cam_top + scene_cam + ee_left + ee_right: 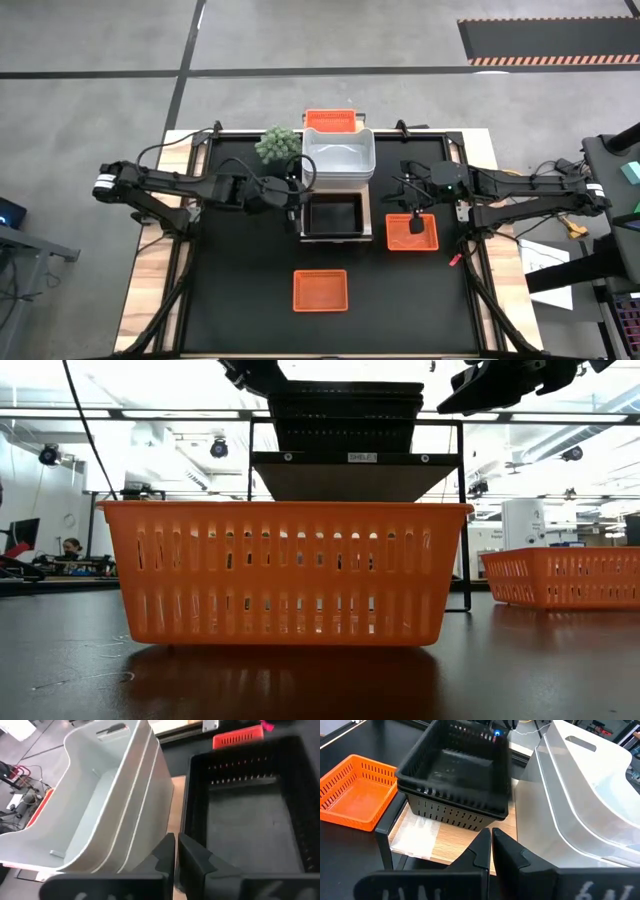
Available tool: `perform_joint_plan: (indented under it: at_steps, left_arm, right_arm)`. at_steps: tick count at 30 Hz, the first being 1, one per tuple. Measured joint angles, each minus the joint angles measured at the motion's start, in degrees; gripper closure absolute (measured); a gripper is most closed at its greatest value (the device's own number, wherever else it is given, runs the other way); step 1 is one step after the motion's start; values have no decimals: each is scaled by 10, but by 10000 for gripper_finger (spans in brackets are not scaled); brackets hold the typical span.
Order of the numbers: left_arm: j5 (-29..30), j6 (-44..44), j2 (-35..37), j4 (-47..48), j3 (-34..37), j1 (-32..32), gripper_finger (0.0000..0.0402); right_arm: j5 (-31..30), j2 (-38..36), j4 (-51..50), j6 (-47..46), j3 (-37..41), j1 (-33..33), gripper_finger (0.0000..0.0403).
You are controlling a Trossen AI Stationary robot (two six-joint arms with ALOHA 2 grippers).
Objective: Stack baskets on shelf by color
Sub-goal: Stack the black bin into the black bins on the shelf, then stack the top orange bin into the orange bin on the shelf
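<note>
Left gripper [292, 200]: fingers nearly closed, holding nothing, just beside the black baskets [333, 215] on the shelf [367, 215]. Right gripper [410, 205]: also pinched together, empty, above an orange basket [412, 233]. White baskets [338, 155] mid-shelf; another orange basket [320, 290] on the table [240, 290].

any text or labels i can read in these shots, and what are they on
Small white label on the shelf front edge, low view: looks like "SHELF", but too small to read with certainty.
White marks on the right gripper body: blurred, unreadable.
Nothing readable on the baskets.
</note>
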State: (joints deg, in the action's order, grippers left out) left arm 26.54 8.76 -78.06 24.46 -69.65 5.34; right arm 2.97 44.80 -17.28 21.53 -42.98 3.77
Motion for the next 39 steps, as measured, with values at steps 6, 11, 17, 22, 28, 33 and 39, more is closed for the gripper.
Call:
perform_joint_plan:
  at_steps: [6, 11, 17, 22, 28, 33, 39]
  left_arm:
    - [0, -9, 7, -13, -2, 0, 392]
    - [-3, 4, 21, -16, -3, 6, 392]
    - [-65, 90, 61, -62, 47, 30, 392]
    - [-103, 147, 116, -152, 122, 34, 392]
    - [-105, 170, 169, -223, 196, 34, 392]
    - [-105, 171, 207, -230, 232, 34, 392]
    - [-105, 172, 246, -230, 253, 34, 391]
  right_arm:
    - [0, 0, 0, -1, 0, 0, 394]
    - [0, 1, 0, -1, 0, 0, 394]
    - [0, 2, -6, -51, -1, -1, 394]
    - [1, -12, -88, -159, -38, -2, 394]
    - [16, 5, -201, -330, -49, -7, 394]
    - [16, 31, -314, -418, -49, -31, 394]
    - [13, 49, -342, -439, -71, -26, 394]
